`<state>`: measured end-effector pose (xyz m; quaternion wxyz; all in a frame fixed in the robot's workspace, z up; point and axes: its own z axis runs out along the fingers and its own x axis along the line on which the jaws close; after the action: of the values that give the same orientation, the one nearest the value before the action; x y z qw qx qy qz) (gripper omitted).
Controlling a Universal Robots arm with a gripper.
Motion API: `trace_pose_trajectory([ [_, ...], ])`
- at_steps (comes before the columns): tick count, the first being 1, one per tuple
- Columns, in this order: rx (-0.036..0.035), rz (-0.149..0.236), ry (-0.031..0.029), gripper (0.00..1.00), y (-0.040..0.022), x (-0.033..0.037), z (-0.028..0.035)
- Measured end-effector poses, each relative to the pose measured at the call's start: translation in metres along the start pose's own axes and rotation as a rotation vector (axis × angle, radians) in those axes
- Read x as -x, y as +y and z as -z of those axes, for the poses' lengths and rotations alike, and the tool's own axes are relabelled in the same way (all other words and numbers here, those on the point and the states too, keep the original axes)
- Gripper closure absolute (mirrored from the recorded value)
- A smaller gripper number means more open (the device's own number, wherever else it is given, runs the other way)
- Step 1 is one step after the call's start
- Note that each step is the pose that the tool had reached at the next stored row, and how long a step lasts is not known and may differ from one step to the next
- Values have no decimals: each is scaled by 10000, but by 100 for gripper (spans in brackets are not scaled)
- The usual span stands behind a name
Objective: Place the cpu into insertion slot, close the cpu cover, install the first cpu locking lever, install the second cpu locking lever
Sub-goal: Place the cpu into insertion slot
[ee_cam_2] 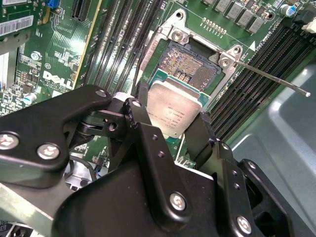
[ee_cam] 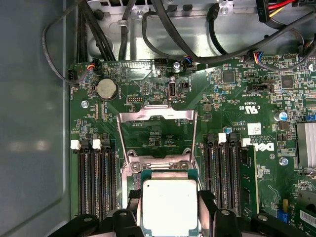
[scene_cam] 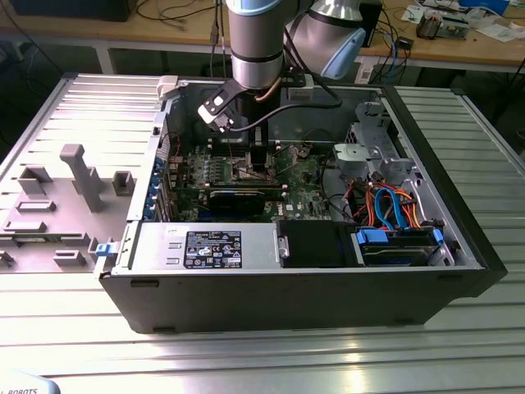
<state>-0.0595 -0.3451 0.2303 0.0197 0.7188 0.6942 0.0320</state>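
Second wrist view, cpu: the cpu (ee_cam_2: 173, 111) sat metal top up, pinched on two opposite edges.
Claw: the claw (ee_cam_2: 173, 116) was clamped on the cpu, one black finger (ee_cam_2: 142, 101) at each side; same grip in the first wrist view (ee_cam: 169, 202).
Insertion slot: the insertion slot (ee_cam_2: 190, 66) lay just beyond the cpu with its contact field bare. The cpu overlapped its near edge; contact could not be told.
Cpu cover: the cpu cover (ee_cam: 155, 116) stood swung up, green board showing through its window.
Locking lever: one thin metal locking lever (ee_cam_2: 271, 78) stuck out free from the socket corner.
Surroundings: memory slots (ee_cam: 94, 177) flanked the socket on the motherboard (ee_cam: 232, 98).
Exterior view: the arm (scene_cam: 254, 41) reached down into the open computer case (scene_cam: 328, 287) on the ribbed worktop (scene_cam: 246, 361).
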Motion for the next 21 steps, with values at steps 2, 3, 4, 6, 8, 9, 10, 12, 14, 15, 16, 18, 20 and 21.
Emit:
trace_pose_trajectory([
  [2, 0, 0, 0, 46, 0, 0, 0],
  [3, 0, 0, 0, 46, 0, -1, -1],
  [4, 0, 0, 0, 46, 0, -1, 0],
  [6, 0, 0, 0, 46, 0, -1, -1],
  [8, 0, 0, 0, 46, 0, -1, -1],
  [9, 0, -8, 1, 46, -2, -6, -6],
  [10, -2, -29, -2, 46, -3, -5, -15],
  [12, -2, -61, -3, 46, -30, -5, -51],
  [14, -6, 98, 21, 46, -45, -4, -76],
  [15, -8, 214, 32, 46, -48, -4, -89],
  [16, -11, 372, 45, 46, -52, -3, -106],
  [18, -17, 629, 64, 46, -57, -2, -132],
  [20, -18, 695, 69, 46, -76, -8, -153],
  [21, -19, 696, 67, 46, -77, -8, -155],
])
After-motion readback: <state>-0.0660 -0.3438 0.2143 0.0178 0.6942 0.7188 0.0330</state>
